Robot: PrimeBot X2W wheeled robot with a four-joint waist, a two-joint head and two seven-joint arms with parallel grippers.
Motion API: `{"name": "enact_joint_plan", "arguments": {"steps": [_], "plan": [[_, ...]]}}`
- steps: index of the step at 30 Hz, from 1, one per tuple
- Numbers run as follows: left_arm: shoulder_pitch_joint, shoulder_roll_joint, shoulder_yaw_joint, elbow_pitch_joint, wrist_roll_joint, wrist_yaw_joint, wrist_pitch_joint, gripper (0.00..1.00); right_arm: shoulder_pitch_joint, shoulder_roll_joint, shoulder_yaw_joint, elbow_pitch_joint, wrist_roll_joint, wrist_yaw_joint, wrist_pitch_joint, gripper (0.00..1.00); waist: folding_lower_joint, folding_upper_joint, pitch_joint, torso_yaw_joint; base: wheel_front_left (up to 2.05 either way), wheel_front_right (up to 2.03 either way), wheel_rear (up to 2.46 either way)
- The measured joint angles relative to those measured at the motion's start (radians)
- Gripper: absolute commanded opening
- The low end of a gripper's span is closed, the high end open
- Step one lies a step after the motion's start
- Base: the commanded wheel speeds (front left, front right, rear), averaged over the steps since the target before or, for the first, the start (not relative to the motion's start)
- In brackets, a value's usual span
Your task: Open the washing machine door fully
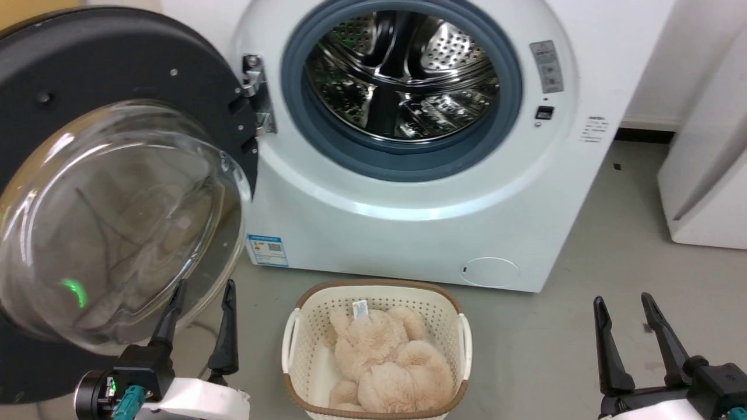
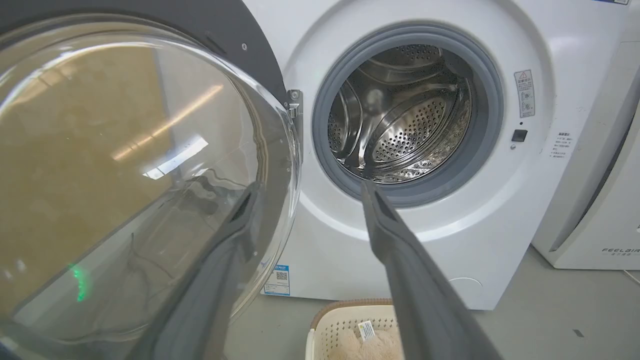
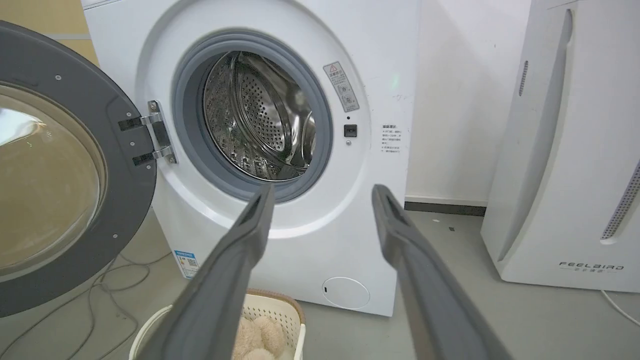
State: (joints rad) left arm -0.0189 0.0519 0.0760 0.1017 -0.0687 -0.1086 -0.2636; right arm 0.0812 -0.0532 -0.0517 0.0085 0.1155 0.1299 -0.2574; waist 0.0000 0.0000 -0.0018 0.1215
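The white washing machine [image 1: 420,192] fills the middle of the head view, its steel drum mouth [image 1: 402,76] uncovered. Its round black door [image 1: 122,76] with the bulging glass bowl [image 1: 111,221] is swung out wide on the left, hanging from the hinge [image 1: 257,93]. My left gripper [image 1: 201,294] is open, its fingertips just below the bowl's lower edge, close to the glass but holding nothing. In the left wrist view the door's bowl [image 2: 130,175] fills the left side. My right gripper [image 1: 624,306] stands open at the lower right, well away from the machine [image 3: 280,150].
A cream basket [image 1: 455,326] holding a beige plush toy [image 1: 385,361] sits on the grey floor directly before the machine, between my arms. A white appliance [image 3: 570,150] stands at the right. Cables lie on the floor under the door.
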Motion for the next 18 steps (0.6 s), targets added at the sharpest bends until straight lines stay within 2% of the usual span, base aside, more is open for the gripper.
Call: {"name": "enact_joint_plan", "arguments": {"steps": [13,14,18], "plan": [[0.017,-0.002,-0.028,0.038,-0.004,0.027,0.0,1.0,0.014,0.0,0.001,-0.002,0.0,0.0,0.0,1.0,0.0,0.0,-0.006,-0.073,0.0,0.0,0.0],[0.017,-0.002,-0.028,0.038,-0.004,0.027,0.0,0.0,0.014,0.0,0.0,-0.002,0.0,0.0,0.0,0.0,0.0,0.0,-0.005,-0.074,0.0,0.0,0.0],[0.017,-0.003,-0.029,0.037,-0.004,0.027,0.0,0.0,0.014,0.0,0.001,-0.002,0.0,0.0,0.001,0.0,0.0,0.0,-0.005,-0.075,0.0,0.0,0.0]]}}
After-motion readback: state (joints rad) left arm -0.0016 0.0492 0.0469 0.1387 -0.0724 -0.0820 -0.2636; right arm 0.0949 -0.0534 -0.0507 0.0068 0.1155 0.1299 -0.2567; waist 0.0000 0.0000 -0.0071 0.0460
